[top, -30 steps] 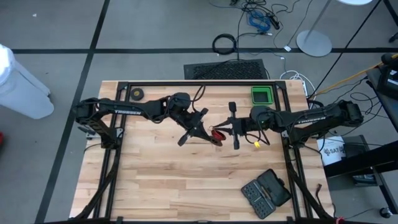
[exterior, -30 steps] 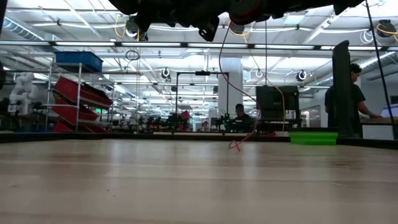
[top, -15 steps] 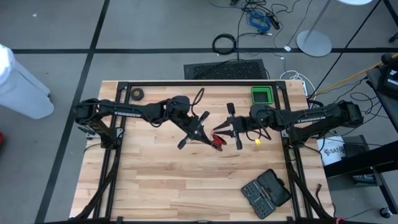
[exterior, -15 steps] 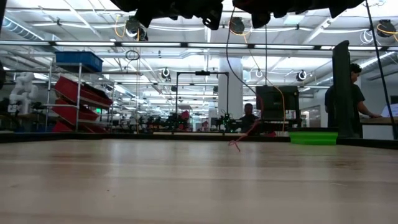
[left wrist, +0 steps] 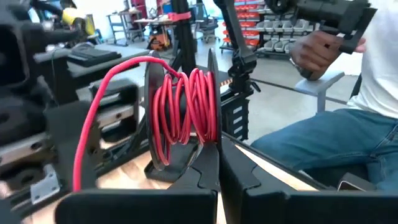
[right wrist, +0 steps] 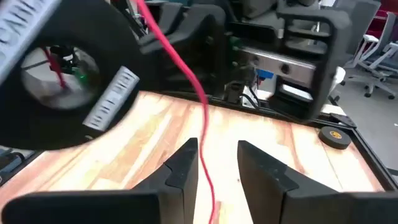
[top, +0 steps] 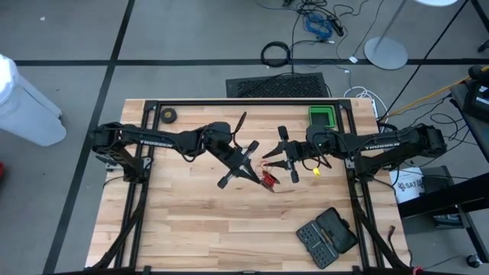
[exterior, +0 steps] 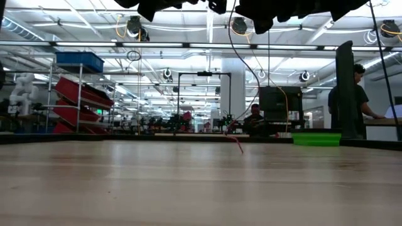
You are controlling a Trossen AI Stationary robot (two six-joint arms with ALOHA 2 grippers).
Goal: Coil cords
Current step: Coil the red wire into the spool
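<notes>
From above, the left gripper (top: 248, 163) is sitting over the middle of the table (top: 191, 229), clamping the reel (top: 267, 180) with its red cord (top: 269, 169) bunched right at its tip, and the right gripper (top: 284, 155) is facing it from just beside, fingers parted with a strand running between the two. A green bin (top: 321, 117) is sitting at the far right corner, a small black roll (top: 168, 115) at the far left, a black case (top: 326, 236) near the right front. Down at table level, both arms are hanging along the top edge, and the cord (exterior: 233, 56) is dropping from them in a thin curve, its red end (exterior: 238, 145) trailing on the wood far back; a person (exterior: 355, 100) is standing at right. On the left wrist, the fingers (left wrist: 208, 168) are pinching the reel (left wrist: 180, 112) tight, red loops wrapped around it and one strand arcing off to the side. On the right wrist, the fingers (right wrist: 186, 165) are standing apart, gripping nothing, with the cord (right wrist: 202, 124) hanging loose through the gap between them above the table.
</notes>
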